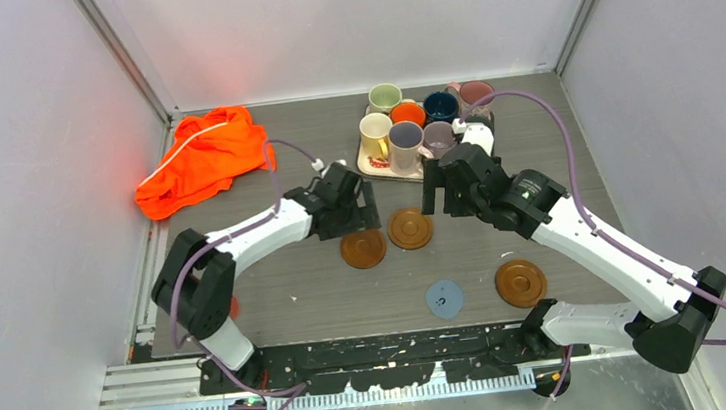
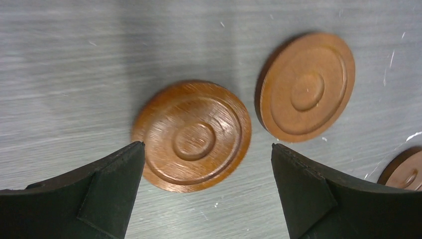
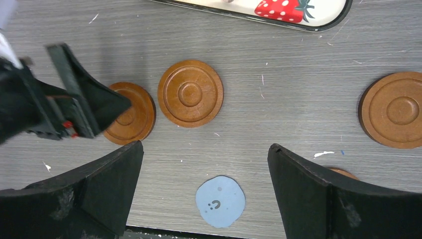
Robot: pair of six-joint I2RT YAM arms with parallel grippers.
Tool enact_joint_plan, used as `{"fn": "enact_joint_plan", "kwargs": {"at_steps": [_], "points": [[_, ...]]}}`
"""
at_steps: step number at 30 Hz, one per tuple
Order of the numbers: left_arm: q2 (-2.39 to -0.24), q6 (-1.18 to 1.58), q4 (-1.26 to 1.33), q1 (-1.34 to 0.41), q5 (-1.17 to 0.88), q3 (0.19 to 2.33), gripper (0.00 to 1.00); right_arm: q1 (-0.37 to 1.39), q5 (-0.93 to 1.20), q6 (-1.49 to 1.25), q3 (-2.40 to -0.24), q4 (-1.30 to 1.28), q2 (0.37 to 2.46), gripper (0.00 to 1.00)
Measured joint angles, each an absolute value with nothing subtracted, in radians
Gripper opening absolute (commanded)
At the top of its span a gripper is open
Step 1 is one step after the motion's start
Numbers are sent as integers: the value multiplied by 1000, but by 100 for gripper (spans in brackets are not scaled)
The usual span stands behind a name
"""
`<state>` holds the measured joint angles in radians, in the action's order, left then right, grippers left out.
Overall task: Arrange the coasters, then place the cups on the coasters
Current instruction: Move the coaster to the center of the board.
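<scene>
Two arms: the left gripper [image 2: 208, 149] hung spread wide over a brown coaster [image 2: 191, 135] mid-worktop; the right gripper [image 3: 205, 149] was equally wide and empty.
Orange cloth [image 1: 199, 160]: lay bunched at the far left corner.
Tray [image 1: 367, 164]: sat by the far edge.
Cups [image 1: 405, 139]: seven stood clustered at the tray.
Coasters: a second brown one [image 1: 410, 229] lay mid-worktop; a third [image 1: 520, 283] and a light-blue coaster [image 1: 444, 299] lay towards the near edge.

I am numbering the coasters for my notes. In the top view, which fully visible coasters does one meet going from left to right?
Left brown coaster → middle brown coaster → blue coaster → right brown coaster.
</scene>
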<state>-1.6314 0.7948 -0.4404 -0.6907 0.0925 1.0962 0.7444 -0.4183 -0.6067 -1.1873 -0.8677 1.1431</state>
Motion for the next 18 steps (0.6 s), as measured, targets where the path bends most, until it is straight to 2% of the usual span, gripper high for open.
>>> {"fn": "enact_joint_plan", "kwargs": {"at_steps": [9, 18], "points": [[-1743, 836, -437, -845, 92, 1135, 100, 744, -429, -632, -1187, -868, 1121, 100], [-1799, 848, -433, -868, 113, 1161, 100, 744, -429, -635, -1187, -869, 1121, 100]]}}
